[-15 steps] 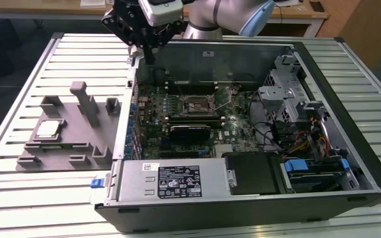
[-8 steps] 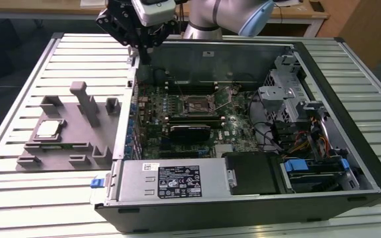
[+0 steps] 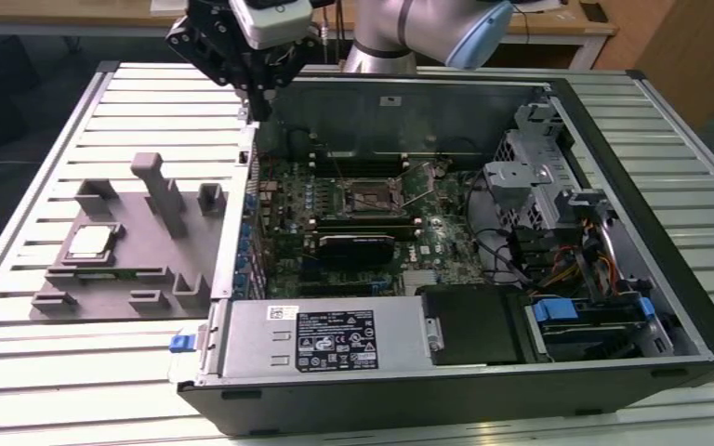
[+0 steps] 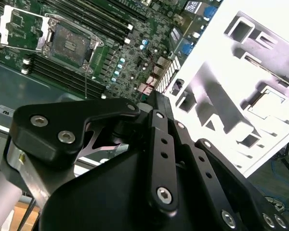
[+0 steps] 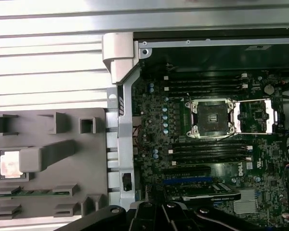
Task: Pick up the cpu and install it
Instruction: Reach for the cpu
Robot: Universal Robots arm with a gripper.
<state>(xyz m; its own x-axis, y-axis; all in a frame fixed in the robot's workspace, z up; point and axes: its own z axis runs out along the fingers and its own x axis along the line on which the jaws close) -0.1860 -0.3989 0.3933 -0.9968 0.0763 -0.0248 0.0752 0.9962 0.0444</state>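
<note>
Outside the computer case [image 3: 456, 400], on its side toward the exterior view's left, the cpu [image 3: 90, 242] lies flat in a square pocket of a grey tray [image 3: 127, 283], silvery lid up. The tray rests on the slatted table [image 3: 34, 372], just beside the case wall [image 3: 235, 232]. A tall post [image 3: 149, 181] of the tray stands between the cpu and that wall, with shorter blocks [image 3: 212, 197] closer to the case. In the first wrist view the post [image 5: 43, 156] leans across one edge of the cpu [image 5: 9, 163].

Inside the case, near the middle of the green board [image 3: 444, 237], the socket [image 3: 372, 195] stands open, its metal cover plate [image 5: 255, 115] swung to one side. Rows of memory slots [image 5: 207, 151] run along both sides of the socket, and a black card [image 3: 357, 246] lies just past the nearer rows. A drive cage [image 3: 531, 177] and a bundle of cables [image 3: 561, 265] crowd the case's side toward the exterior view's right. A grey power box [image 3: 320, 339] fills its near edge.

The gripper [image 3: 261, 110] hangs above the far end of the case wall, well apart from both the cpu and the socket. Its fingers are drawn narrow, tips together, holding nothing; the second wrist view shows the gripper [image 4: 156, 98] the same way. Bare table slats run along the tray on its side away from the case and beyond its far edge.
</note>
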